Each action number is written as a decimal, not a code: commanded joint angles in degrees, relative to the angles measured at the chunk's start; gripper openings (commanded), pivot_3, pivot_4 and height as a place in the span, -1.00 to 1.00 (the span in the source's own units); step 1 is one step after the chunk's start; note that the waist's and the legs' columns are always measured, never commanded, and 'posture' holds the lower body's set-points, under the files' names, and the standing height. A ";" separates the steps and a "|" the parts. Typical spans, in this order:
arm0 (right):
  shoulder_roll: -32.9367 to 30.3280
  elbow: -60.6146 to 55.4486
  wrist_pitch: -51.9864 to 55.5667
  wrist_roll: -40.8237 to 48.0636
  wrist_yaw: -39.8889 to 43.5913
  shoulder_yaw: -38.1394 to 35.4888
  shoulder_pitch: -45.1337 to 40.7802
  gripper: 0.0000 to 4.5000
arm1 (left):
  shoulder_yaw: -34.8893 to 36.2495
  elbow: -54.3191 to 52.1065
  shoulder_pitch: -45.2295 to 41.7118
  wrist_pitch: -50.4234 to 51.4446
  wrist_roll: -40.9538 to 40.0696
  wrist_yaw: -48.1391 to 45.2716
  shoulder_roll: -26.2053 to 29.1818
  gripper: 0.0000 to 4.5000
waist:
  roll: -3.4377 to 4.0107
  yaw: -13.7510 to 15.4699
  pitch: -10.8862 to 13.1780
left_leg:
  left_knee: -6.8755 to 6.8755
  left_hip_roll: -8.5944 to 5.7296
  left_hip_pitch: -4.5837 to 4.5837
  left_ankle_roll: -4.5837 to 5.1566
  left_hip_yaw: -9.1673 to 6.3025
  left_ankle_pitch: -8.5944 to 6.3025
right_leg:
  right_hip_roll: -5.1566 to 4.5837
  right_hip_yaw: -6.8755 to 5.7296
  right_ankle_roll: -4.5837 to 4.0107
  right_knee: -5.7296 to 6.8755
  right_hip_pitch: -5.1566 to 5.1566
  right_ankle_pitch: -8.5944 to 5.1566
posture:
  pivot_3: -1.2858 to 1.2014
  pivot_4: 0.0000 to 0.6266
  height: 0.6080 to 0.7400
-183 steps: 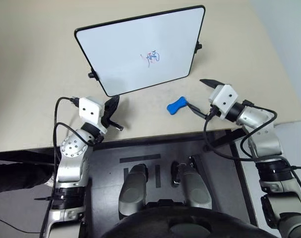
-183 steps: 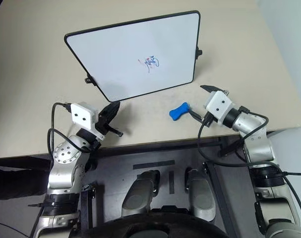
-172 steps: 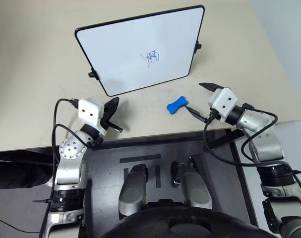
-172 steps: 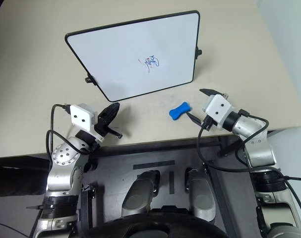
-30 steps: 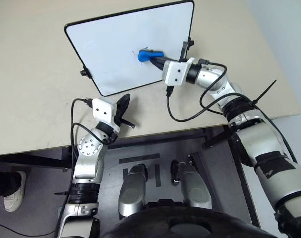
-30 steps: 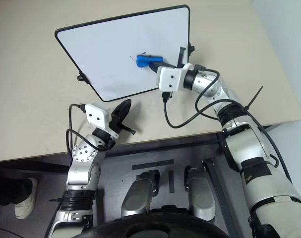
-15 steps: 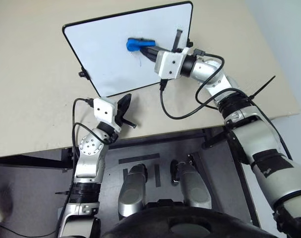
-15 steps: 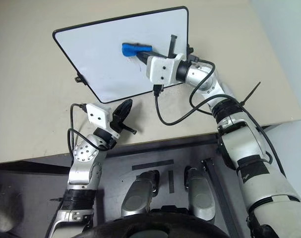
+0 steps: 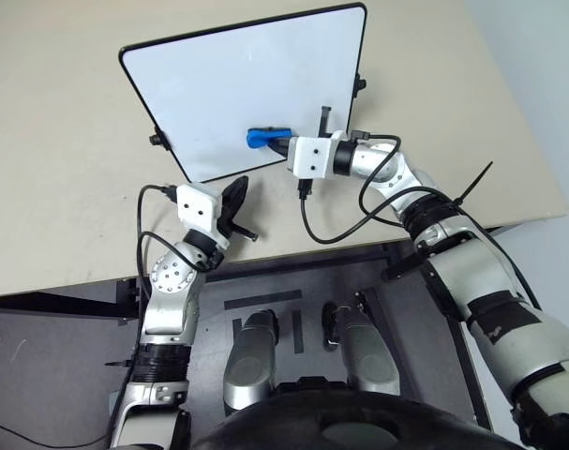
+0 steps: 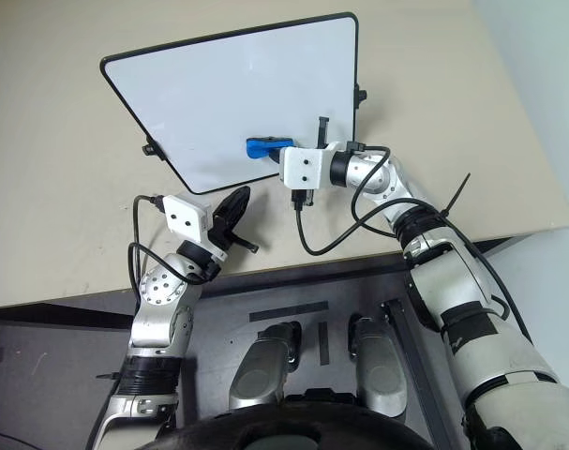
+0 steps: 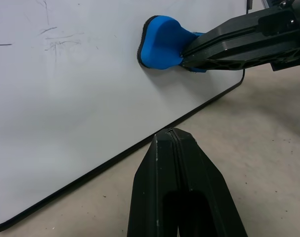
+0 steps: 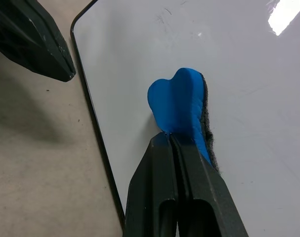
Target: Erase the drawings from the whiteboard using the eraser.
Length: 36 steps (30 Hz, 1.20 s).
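The beige counter carries the whiteboard, which stands propped with its white face toward the robot and its black-rimmed lower edge resting on the counter just ahead of both sets of jaws.

The right gripper reaches in from the right with its two black fingers pressed tight together on the near end of the eraser. The blue block sticks out beyond the fingertips, and in the right wrist view its dark felt side lies flat against the board's face, low on the board and just above the bottom rim. The left wrist view shows the same contact from the side: the eraser held against the white surface by the right gripper's fingers.

The left gripper hangs over the counter just short of the board's lower edge, below and to the left of the eraser, touching nothing. Its jaws are pressed together with no gap between the fingers, and they hold nothing.

Of the drawings, faint thin strokes and smudges show on the board's face, beyond the left jaws and off to the side of the eraser's free end, apart from it.
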 commanded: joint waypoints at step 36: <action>-21.25 -57.14 43.56 24.77 29.67 -4.74 28.27 -0.15 | 2.06 -2.29 0.55 0.80 -0.91 -1.52 3.14 -1.00 | -0.06 0.38 -0.03 | 0.18 0.13 0.18 0.60 0.45 0.00 | 0.00 0.02 0.39 0.12 0.38 -0.63 | 0.03 -0.52 1.00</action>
